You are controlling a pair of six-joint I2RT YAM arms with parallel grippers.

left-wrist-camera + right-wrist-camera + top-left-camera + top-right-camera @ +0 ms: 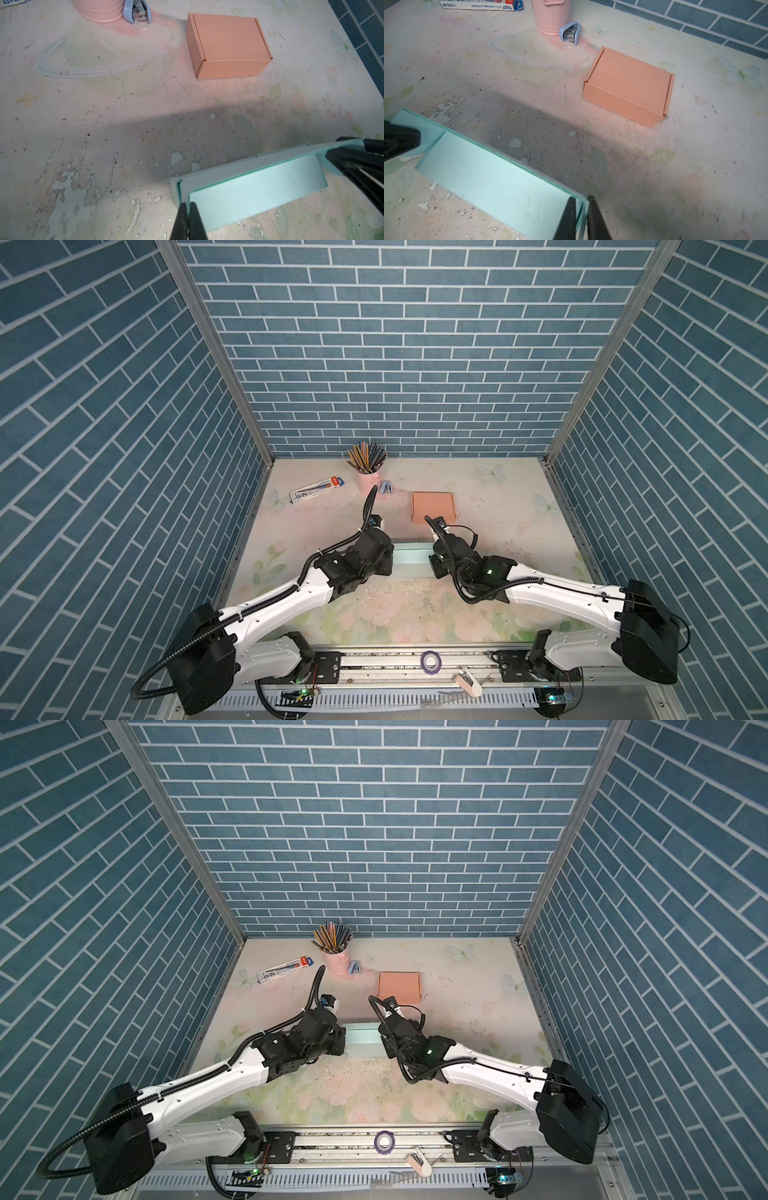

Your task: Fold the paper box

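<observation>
1. Mint paper box (pixel 411 558) sits mid-surface (pixel 498 539) in both top views, between the wrists of the left arm (pixel 291 601) and right arm (pixel 552 593).
2. Same views: closed orange box (pixel 400 987) lies behind it, apart. Pink cup (pixel 336 964) of pencils stands at the back, stapler (pixel 354 967) just beside it, pen carton (pixel 284 968) further left. Purple tape roll (pixel 384 1142) sits on the front rail.
3. Left wrist: left claw (pixel 186 205) clenched on one end of the paper box's raised long panel. A folded layer lies against that panel.
4. Right wrist: right claw (pixel 580 200) pinching the opposite end corner, fingers either side of the thin wall. Orange box and stapler sit beyond, clear of the paper box.
</observation>
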